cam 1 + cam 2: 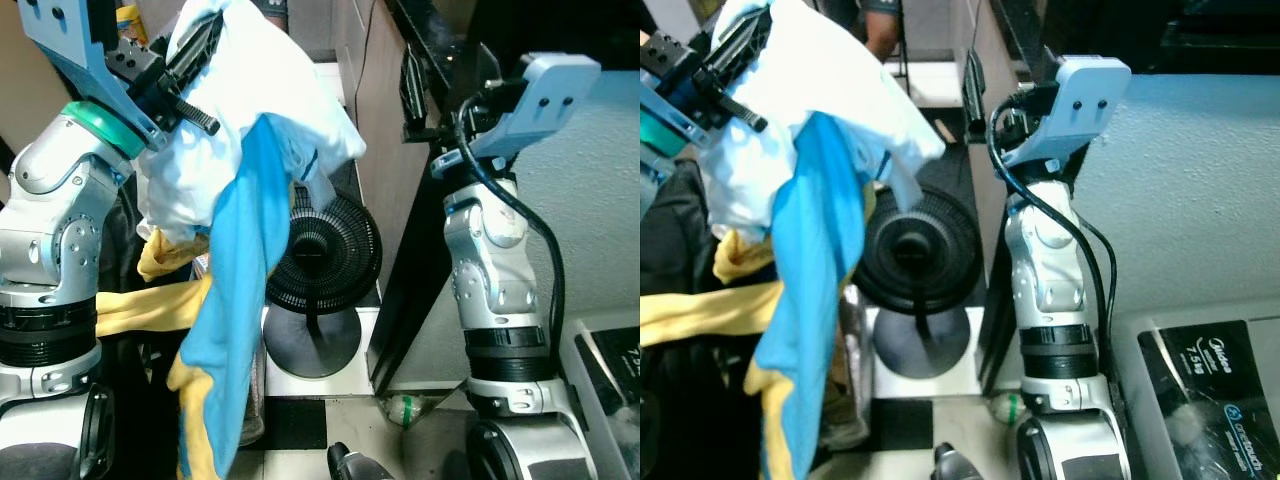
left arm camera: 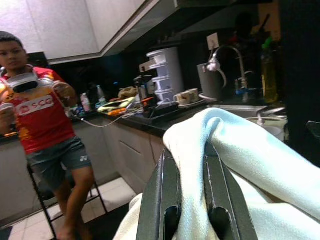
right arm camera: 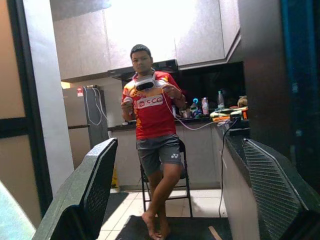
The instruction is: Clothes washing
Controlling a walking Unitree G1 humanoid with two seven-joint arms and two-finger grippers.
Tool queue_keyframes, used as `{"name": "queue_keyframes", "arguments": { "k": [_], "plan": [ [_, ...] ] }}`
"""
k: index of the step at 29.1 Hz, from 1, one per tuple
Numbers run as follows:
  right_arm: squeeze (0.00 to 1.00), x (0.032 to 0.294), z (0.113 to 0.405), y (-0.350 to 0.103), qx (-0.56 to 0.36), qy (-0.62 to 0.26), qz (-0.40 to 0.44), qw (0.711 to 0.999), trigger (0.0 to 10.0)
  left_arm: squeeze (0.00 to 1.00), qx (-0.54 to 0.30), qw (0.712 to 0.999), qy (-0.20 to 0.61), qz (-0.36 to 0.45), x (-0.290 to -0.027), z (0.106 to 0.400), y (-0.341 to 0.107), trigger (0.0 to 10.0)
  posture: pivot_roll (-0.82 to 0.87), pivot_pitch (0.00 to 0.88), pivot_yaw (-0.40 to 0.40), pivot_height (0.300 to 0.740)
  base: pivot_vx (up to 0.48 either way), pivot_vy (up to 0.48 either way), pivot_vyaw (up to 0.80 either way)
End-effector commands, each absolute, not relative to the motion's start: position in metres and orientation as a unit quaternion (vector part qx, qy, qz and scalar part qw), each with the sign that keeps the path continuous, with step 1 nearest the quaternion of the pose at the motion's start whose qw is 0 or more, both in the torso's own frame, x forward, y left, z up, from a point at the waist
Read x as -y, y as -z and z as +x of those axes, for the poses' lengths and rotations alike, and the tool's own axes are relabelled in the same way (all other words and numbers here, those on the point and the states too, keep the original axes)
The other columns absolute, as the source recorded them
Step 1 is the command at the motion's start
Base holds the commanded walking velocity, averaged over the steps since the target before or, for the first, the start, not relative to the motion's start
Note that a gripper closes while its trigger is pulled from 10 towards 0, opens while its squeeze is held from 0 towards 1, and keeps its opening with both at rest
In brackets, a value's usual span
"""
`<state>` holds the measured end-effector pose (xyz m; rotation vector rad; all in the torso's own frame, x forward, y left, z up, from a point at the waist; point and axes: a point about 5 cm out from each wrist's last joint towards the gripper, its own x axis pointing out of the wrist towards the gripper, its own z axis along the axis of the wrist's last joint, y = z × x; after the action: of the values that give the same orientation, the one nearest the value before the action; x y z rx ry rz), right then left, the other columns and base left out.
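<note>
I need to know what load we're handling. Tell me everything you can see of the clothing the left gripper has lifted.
The clothing is a soft bundle of white cloth with a bright blue panel hanging down, edged in yellow at its lower end. The left gripper has its jaws shut on a white fold, holding the bundle raised. It drapes in front of a black fan standing on the floor.

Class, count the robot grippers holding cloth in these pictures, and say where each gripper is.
1. The left gripper, raised high on the robot's left, grips the white cloth, from which a blue cloth hangs. The right gripper, raised on the right, is open and holds nothing.
</note>
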<state>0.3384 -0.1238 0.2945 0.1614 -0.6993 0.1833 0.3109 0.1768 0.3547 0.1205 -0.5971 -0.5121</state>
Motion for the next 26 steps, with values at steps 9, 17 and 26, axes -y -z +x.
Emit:
{"name": "queue_keyframes", "arguments": {
  "k": [9,17,26],
  "plan": [
    [0.0,0.1233,0.3376,-0.2951,0.342,-0.09,0.077,0.932,10.0,0.0,0.314,0.918,0.235,0.065,-0.1749,0.3063,-0.3627,10.0,0.09,0.004,0.075,0.74,0.0,0.0,0.0],
    [0.0,0.1235,0.3376,-0.2943,0.34,-0.09,0.077,0.933,10.0,0.0,0.316,0.917,0.233,0.063,-0.1758,0.3048,-0.3627,10.0,0.09,0.0,0.072,0.74,0.0,0.0,0.0],
    [0.0,0.1231,0.3387,-0.2955,0.341,-0.092,0.077,0.932,10.0,0.0,0.32,0.918,0.228,0.062,-0.1774,0.3047,-0.3627,10.0,0.09,0.0,0.065,0.74,0.0,0.0,0.0]
  ]
}}
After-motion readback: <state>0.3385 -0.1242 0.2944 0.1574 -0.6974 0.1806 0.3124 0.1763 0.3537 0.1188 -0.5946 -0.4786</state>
